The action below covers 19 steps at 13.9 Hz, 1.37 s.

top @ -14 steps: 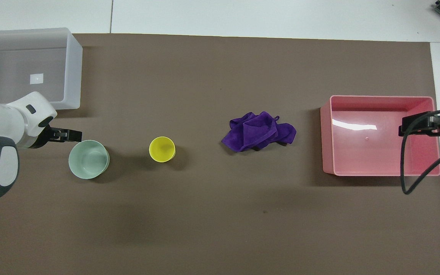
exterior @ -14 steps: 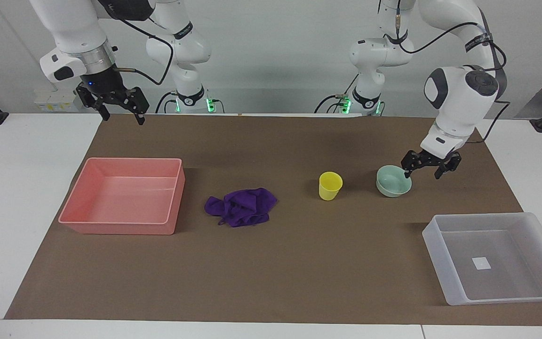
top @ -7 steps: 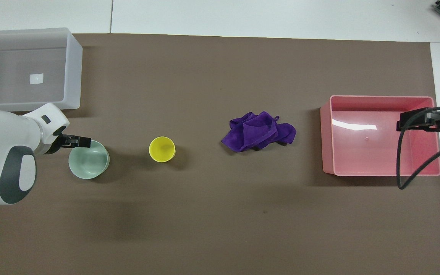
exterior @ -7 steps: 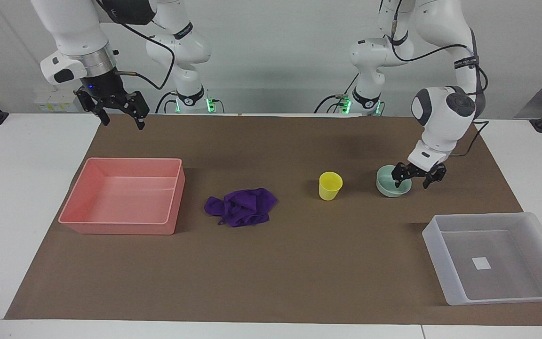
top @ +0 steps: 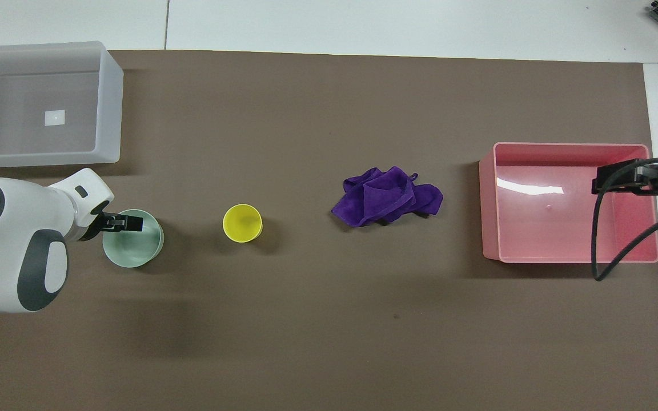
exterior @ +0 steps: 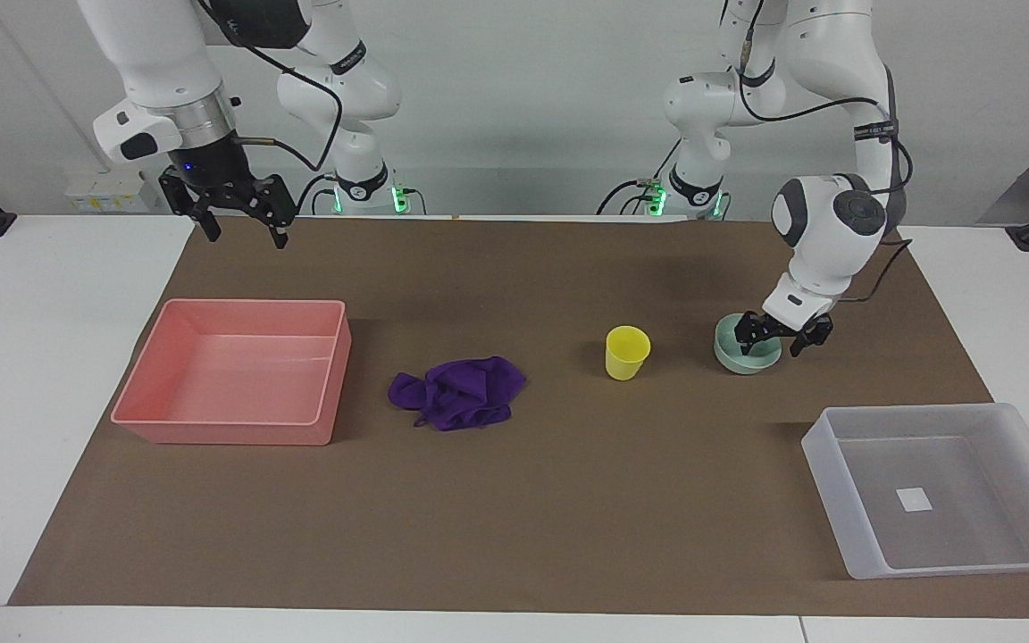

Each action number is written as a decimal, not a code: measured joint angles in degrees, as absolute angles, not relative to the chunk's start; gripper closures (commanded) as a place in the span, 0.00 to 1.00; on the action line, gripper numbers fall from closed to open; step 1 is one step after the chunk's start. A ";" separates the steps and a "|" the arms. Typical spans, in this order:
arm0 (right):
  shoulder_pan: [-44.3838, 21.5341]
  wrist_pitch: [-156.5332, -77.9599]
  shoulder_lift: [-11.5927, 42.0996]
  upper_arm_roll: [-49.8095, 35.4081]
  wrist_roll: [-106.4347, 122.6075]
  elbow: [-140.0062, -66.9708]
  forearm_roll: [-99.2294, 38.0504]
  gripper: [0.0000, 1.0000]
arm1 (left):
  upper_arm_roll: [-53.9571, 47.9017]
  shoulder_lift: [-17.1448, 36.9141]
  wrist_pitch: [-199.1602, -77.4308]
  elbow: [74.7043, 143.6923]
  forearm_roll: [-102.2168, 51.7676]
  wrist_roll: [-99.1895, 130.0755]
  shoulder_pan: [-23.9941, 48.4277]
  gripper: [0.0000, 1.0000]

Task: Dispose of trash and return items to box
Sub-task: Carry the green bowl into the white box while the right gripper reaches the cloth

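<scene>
The left gripper (exterior: 779,340) stands wide open astride the rim of the mint-green bowl (exterior: 744,355), one finger inside and one outside. The bowl sits upright beside the yellow cup (exterior: 627,351), near the translucent tub (exterior: 845,527). The right gripper (exterior: 241,218) waits open near the pink tray (exterior: 233,435).

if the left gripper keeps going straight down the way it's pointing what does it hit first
Probably the mint-green bowl. The left gripper points down with open jaws astride the bowl's rim, so it should meet the rim or the inside first.
</scene>
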<state>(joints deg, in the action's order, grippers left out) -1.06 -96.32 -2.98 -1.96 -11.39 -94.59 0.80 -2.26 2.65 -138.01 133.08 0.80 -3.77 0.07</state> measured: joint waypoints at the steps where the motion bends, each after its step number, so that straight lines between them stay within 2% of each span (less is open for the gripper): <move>1: -2.10 -97.82 -2.19 -2.05 -12.31 -94.69 0.80 0.00 | -2.26 2.66 -138.02 133.27 0.80 -3.78 0.06 0.48; 3: -3.96 -100.30 -0.12 -2.14 -14.56 -94.83 0.80 0.00 | -2.26 2.65 -138.04 133.48 0.80 -3.82 0.05 1.00; 7: -6.87 -106.04 5.13 -2.25 -17.29 -95.53 0.86 0.00 | -2.28 2.53 -138.22 133.46 0.79 -3.98 -0.35 1.00; 11: -8.39 -115.40 11.10 -4.66 -21.72 -97.97 2.60 0.00 | -2.29 1.95 -136.77 131.51 0.79 -4.22 -0.85 1.00; 13: -9.03 -118.97 13.29 -7.04 -24.84 -99.71 4.59 0.00 | -2.23 1.92 -132.26 127.16 0.79 -4.34 -1.41 1.00; 16: -13.58 -123.07 16.24 -8.33 -30.13 -100.52 5.42 0.00 | -2.22 1.97 -126.09 119.72 0.73 -5.77 -3.25 1.00; 19: -16.32 -127.91 19.09 -8.43 -33.72 -101.27 7.44 0.00 | -2.20 3.79 -123.21 112.43 -0.19 -7.16 -5.62 1.00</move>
